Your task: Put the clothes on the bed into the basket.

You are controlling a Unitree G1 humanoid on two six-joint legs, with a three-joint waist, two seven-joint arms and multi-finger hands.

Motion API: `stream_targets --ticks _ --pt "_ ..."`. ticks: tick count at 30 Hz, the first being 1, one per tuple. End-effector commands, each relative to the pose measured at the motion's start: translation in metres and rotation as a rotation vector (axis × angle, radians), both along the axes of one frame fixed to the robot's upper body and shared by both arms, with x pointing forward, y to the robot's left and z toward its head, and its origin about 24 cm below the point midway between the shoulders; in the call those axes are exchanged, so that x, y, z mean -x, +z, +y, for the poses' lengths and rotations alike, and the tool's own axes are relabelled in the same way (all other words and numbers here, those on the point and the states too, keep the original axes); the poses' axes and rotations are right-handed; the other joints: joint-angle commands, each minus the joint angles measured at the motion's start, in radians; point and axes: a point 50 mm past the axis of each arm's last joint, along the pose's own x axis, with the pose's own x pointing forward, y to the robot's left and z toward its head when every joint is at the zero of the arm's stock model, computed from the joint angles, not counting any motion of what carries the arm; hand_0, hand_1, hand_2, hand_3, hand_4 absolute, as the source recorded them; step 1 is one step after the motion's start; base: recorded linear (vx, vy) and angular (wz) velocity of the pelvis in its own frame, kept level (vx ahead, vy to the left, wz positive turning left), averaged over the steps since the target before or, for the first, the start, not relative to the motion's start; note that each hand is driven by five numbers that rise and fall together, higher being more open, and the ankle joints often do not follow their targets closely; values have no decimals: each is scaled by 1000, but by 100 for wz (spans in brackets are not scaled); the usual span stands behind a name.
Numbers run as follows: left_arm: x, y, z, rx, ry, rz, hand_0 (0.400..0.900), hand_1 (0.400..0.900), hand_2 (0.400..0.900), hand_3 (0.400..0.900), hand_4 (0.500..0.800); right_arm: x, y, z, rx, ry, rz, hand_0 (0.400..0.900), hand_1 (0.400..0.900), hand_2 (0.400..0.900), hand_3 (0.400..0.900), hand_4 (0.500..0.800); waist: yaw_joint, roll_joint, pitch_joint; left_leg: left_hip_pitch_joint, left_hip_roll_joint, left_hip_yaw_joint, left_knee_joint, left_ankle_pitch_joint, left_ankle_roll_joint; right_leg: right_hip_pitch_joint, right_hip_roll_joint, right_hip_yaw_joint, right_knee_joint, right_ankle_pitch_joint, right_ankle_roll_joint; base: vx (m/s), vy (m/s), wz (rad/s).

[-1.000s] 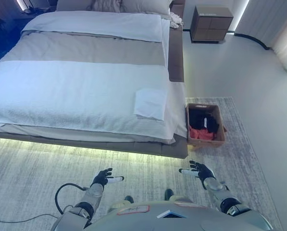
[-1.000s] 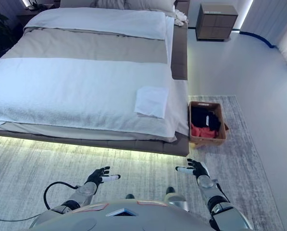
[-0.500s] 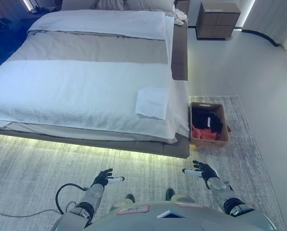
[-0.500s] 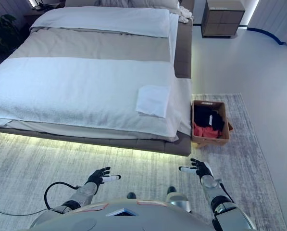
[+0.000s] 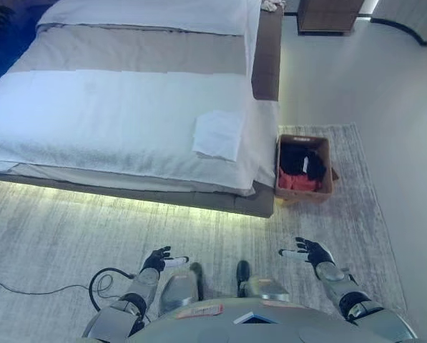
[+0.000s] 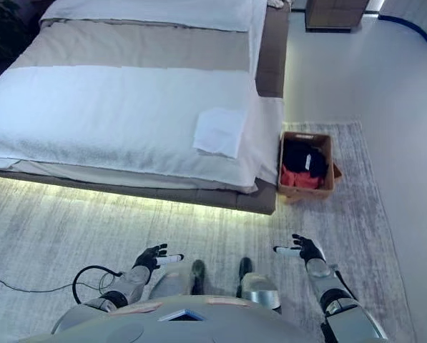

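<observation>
The bed (image 5: pixel 127 114) fills the upper left of both views, its long axis running away from the robot, with a grey band across the white cover. Against the frame half a second ago the whole scene sits higher: the camera has tilted down and more of the grey rug (image 5: pixel 56 236) shows in front, so the shift is the camera's, not the things'. The nightstand (image 5: pixel 329 14), whole before, is now cut by the top edge.

A folded white cloth (image 5: pixel 217 134) lies flat on the bed near its right edge, toward the foot, its long side running roughly along the bed's length; it keeps the same place on the cover as before. On the rug just beside the bed's right foot corner stands the brown basket (image 6: pixel 305 166), its long axis also pointing away from the robot, with black and red clothes (image 6: pixel 302 164) inside.

The right eye view shows a dark plant at its upper left corner that the left eye view shows only dimly; otherwise both tell the same.

Low in the views, well apart from bed and basket, the left hand (image 5: pixel 160 260) and the right hand (image 5: pixel 307 251) hover over the rug, fingers spread and holding nothing, as they were earlier.
</observation>
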Motion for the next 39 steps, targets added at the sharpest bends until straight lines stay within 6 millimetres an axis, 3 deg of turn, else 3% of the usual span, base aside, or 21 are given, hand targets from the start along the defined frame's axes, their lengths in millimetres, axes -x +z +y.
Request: stream_targets --ticks 1,7,10,12,13,14,17,18,19,21,23,24,25,27,29,30,31,32,35,36,39 --pt "-15 9 16 -50 37 -84 900 900 900 900 800 -43 17 6 -9 27 -182 900 900 900 900 800 20 -35 -25 -138 -25 1 -157 95 40 205 7 78 -69 -114 93 237 69 -22" --pt "-8 8 19 -52 60 -73 900 900 900 900 800 -57 22 17 -42 72 -229 900 900 900 900 800 38 -14 -44 -195 19 68 -157 117 8 268 -1 135 -84 -143 118 286 133 -39" --pt "-7 8 23 -64 65 -72 900 900 900 900 800 -60 22 24 -62 100 -238 900 900 900 900 800 44 -17 -71 -171 15 104 -157 150 23 310 -40 138 -79 -171 136 466 296 -24" --pt "-8 9 28 -82 56 -72 900 900 900 900 800 -55 18 31 -84 98 -216 900 900 900 900 800 53 -40 -98 -141 -15 121 -157 149 51 311 -91 134 -27 -176 163 620 356 -16" --pt "-8 11 33 -95 44 -72 900 900 900 900 800 -51 14 37 -102 106 -201 900 900 900 900 800 56 -62 -122 -121 -40 134 -157 126 76 283 -121 142 43 -131 185 502 272 -16" --pt "-8 11 33 -95 44 -72 900 900 900 900 800 -51 14 37 -103 106 -201 900 900 900 900 800 57 -63 -123 -121 -41 135 -157 126 76 282 -122 143 44 -132 185 468 276 1" --pt "-10 14 44 -115 45 -76 900 900 900 900 800 -48 12 42 -125 99 -190 900 900 900 900 800 62 -102 -140 -84 -109 140 -157 58 142 160 -176 153 322 94 220 382 307 6" --pt "-10 14 44 -115 45 -76 900 900 900 900 800 -48 12 42 -125 99 -190 900 900 900 900 800 62 -101 -142 -86 -107 141 -157 58 142 157 -175 154 323 95 220 242 336 12" --pt "-13 16 46 -119 40 -80 900 900 900 900 800 -51 13 44 -130 95 -206 900 900 900 900 800 56 -93 -112 -47 -129 130 -157 27 174 48 -183 120 568 196 212 210 353 14" --pt "-15 16 47 -120 44 -81 900 900 900 900 800 -55 15 45 -133 102 -220 900 900 900 900 800 48 -84 -94 -26 -134 126 -157 13 184 7 -189 92 651 205 211 237 328 18" --pt "-18 19 51 -135 42 -83 900 900 900 900 800 -61 19 54 -143 141 -251 900 900 900 900 800 36 -92 -56 41 -155 109 -157 -42 196 -68 -252 5 737 175 222 309 252 25" --pt "-19 20 53 -139 46 -88 900 900 900 900 800 -65 22 54 -140 154 -272 900 900 900 900 800 30 -89 -46 43 -145 111 -157 -43 194 -103 -253 -27 706 136 200 176 81 14" --pt "-19 19 54 -140 46 -87 900 900 900 900 800 -64 21 55 -141 154 -270 900 900 900 900 800 30 -97 -44 56 -154 108 -157 -56 191 -94 -259 -17 709 126 214 121 35 13" --pt "-26 22 51 -136 31 -108 900 900 900 900 800 -77 32 56 -116 207 -336 900 900 900 900 800 26 -83 -17 57 -133 96 -157 -44 182 -152 -237 -52 614 56 177 126 -2 22" --pt "-30 22 48 -146 3 -117 900 900 900 900 800 -88 43 52 -22 277 -388 900 900 900 900 800 20 -74 5 69 -121 73 -157 -54 168 -184 -210 -47 486 -6 164 187 -73 32" --pt "-32 23 47 -156 -9 -124 900 900 900 900 800 -95 50 49 31 316 -420 900 900 900 900 800 18 -73 12 79 -117 60 -157 -63 159 -190 -203 -36 381 -5 169 301 -206 48" --pt "-32 23 44 -167 -30 -135 900 900 900 900 800 -101 60 41 124 361 -461 900 900 900 900 800 11 -81 18 90 -111 44 -157 -78 145 -186 -190 15 175 41 193 237 -166 34" --pt "-32 23 44 -167 -30 -135 900 900 900 900 800 -101 60 41 124 361 -461 900 900 900 900 800 11 -80 16 88 -110 44 -157 -78 144 -184 -189 14 168 46 192 245 -177 44" --pt "-34 25 44 -169 -46 -156 900 900 900 900 800 -114 80 29 235 409 -533 900 900 900 900 800 -6 -91 26 111 -109 12 -157 -103 126 -218 -193 135 14 144 237 231 -160 61" --pt "-36 25 43 -165 -55 -161 900 900 900 900 800 -114 81 22 274 395 -529 900 900 900 900 800 -6 -94 29 119 -106 -4 -157 -110 118 -224 -195 151 5 156 244 300 -261 89" --pt "-35 24 40 -166 -58 -165 900 900 900 900 800 -123 92 17 305 367 -569 900 900 900 900 800 -1 -107 19 108 -108 -35 -157 -123 104 -182 -206 112 -51 173 251 202 -297 56"
